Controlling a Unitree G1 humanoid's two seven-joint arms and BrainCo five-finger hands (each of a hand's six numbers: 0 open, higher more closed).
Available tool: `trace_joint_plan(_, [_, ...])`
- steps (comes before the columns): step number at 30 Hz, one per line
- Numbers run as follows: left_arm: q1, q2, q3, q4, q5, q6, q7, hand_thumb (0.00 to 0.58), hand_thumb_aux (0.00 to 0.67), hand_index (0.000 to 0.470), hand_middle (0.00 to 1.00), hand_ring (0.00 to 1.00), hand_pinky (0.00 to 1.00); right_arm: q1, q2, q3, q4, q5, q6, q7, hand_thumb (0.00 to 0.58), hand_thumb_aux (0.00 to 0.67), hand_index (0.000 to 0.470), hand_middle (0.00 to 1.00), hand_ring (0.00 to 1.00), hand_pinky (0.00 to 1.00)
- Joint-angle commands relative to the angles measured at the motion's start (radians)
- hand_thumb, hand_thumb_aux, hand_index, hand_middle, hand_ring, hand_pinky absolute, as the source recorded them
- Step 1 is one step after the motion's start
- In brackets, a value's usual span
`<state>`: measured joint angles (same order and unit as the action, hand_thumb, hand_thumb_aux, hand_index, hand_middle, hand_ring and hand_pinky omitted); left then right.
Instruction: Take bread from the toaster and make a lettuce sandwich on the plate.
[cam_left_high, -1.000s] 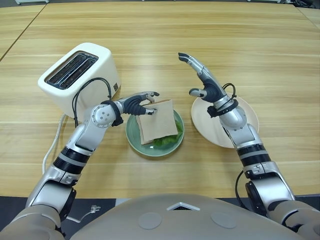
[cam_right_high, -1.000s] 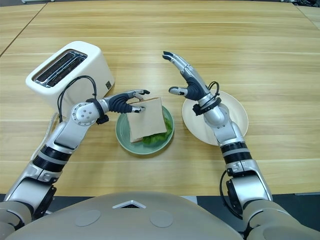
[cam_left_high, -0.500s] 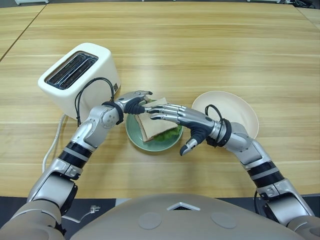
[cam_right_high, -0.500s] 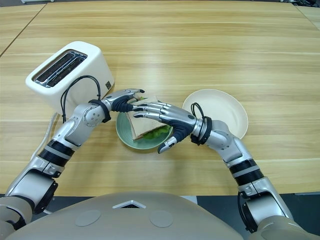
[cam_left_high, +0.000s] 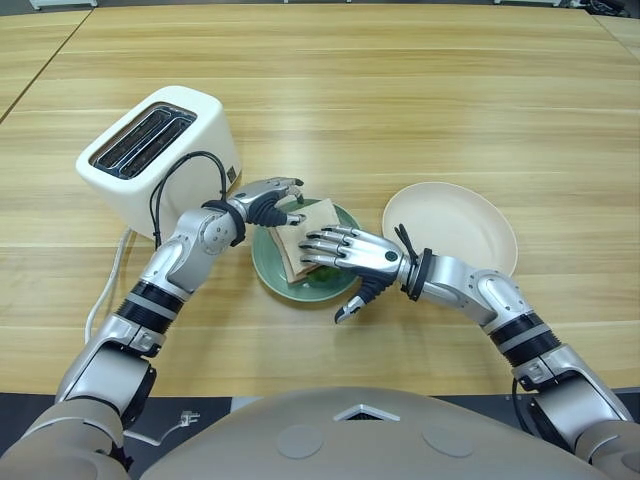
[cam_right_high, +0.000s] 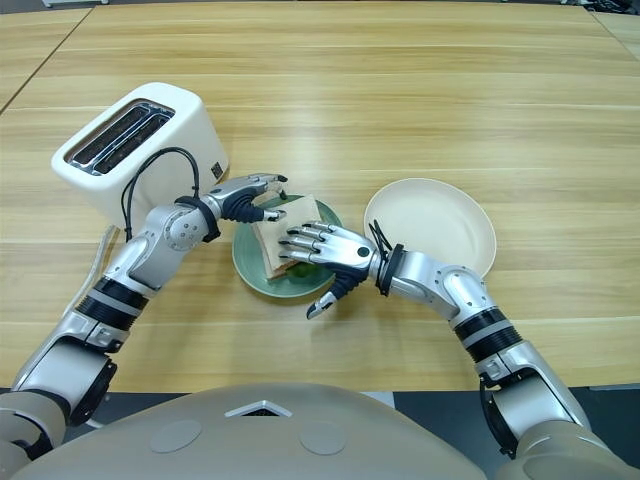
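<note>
A brown bread slice (cam_left_high: 300, 232) lies tilted on lettuce (cam_left_high: 327, 277) in the green plate (cam_left_high: 266, 268). My left hand (cam_left_high: 268, 203) is at the slice's far left corner, fingers and thumb spread open at its edge. From the right, my right hand (cam_left_high: 350, 254) lies flat over the slice's near right part, open with fingers spread. The white toaster (cam_left_high: 150, 148) stands at the left, and I cannot see bread in its dark slots.
An empty cream plate (cam_left_high: 455, 225) sits right of the green plate, just behind my right forearm. My left arm's own black cable (cam_left_high: 160, 195) loops over it, and a white cord (cam_left_high: 108, 285) trails toward the near edge. Bare wooden table stretches beyond.
My right hand swung down from above the cream plate, leftward onto the bread, then drew slightly nearer. The slice has sunk flatter onto the lettuce. My left hand has hardly moved.
</note>
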<state>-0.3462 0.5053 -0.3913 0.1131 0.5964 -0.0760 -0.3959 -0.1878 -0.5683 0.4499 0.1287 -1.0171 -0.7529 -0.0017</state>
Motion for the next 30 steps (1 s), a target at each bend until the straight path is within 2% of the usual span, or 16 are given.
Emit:
trace_joint_plan(1, [-0.006,-0.026,0.125,-0.066,-0.097,-0.018,0.079,0.000,0.000,0.000,0.00,0.00,0.00,-0.005,-0.011,0.023,0.033,0.004,0.015,0.009,0.000,0.000,0.000,0.00,0.00,0.00])
trace_joint_plan(5, [0.000,-0.054,0.279,-0.079,-0.235,-0.045,0.161,0.000,0.000,0.000,0.00,0.00,0.00,-0.036,0.006,0.015,0.063,0.027,0.019,-0.052,0.000,0.000,0.000,0.00,0.00,0.00])
trace_joint_plan(7, [0.049,-0.065,0.312,-0.089,-0.338,-0.053,0.114,0.000,0.000,0.000,0.00,0.00,0.00,-0.038,0.027,-0.032,0.044,0.103,0.017,-0.099,0.000,0.000,0.000,0.00,0.00,0.00])
trace_joint_plan(8, [0.097,-0.056,0.303,-0.104,-0.392,-0.069,0.059,0.000,0.000,0.000,0.00,0.00,0.00,-0.034,0.041,-0.069,0.016,0.208,0.008,-0.103,0.027,0.016,0.011,0.00,0.00,0.00])
trace_joint_plan(9, [0.152,-0.042,0.291,-0.126,-0.456,-0.081,-0.011,0.116,0.071,0.050,0.00,0.00,0.00,-0.029,0.053,-0.102,-0.018,0.353,0.000,-0.085,0.452,0.355,0.249,0.47,0.47,0.47])
trace_joint_plan(10, [0.209,-0.035,0.291,-0.163,-0.560,-0.098,-0.093,0.512,0.441,0.310,1.00,1.00,1.00,-0.021,0.056,-0.113,-0.050,0.528,0.003,-0.032,0.580,0.670,0.470,1.00,1.00,1.00])
trace_joint_plan(11, [0.249,-0.041,0.309,-0.201,-0.708,-0.087,-0.191,0.580,0.670,0.470,1.00,1.00,1.00,-0.025,0.051,-0.100,-0.058,0.675,-0.004,0.033,0.580,0.670,0.470,1.00,1.00,1.00])
trace_joint_plan(14, [0.360,0.007,0.290,-0.266,-0.980,-0.042,-0.476,0.580,0.670,0.470,1.00,1.00,1.00,-0.013,0.030,-0.027,-0.076,0.931,0.037,0.227,0.580,0.670,0.470,1.00,1.00,1.00])
trace_joint_plan(16, [0.421,0.068,0.204,-0.264,-0.952,-0.056,-0.596,0.580,0.670,0.470,1.00,1.00,1.00,0.001,0.006,0.029,-0.080,0.974,0.063,0.350,0.580,0.670,0.470,1.00,1.00,1.00])
trace_joint_plan(18, [0.445,0.114,0.117,-0.254,-0.858,-0.057,-0.658,0.580,0.670,0.470,1.00,1.00,1.00,0.024,-0.029,0.094,-0.056,0.884,0.055,0.452,0.580,0.670,0.470,1.00,1.00,1.00])
trace_joint_plan(23, [0.459,0.183,0.006,-0.235,-0.689,-0.031,-0.704,0.580,0.670,0.470,1.00,1.00,1.00,0.077,-0.084,0.184,-0.018,0.685,0.072,0.590,0.580,0.670,0.470,1.00,1.00,1.00])
trace_joint_plan(26, [0.450,0.185,-0.045,-0.168,-0.531,-0.025,-0.635,0.580,0.670,0.470,1.00,1.00,1.00,0.091,-0.089,0.188,-0.021,0.646,0.085,0.618,0.580,0.670,0.470,1.00,1.00,1.00])
trace_joint_plan(30, [0.415,0.143,-0.065,-0.114,-0.457,-0.039,-0.538,0.580,0.670,0.470,1.00,1.00,1.00,0.105,-0.065,0.169,-0.017,0.610,0.098,0.599,0.580,0.670,0.470,1.00,1.00,1.00])
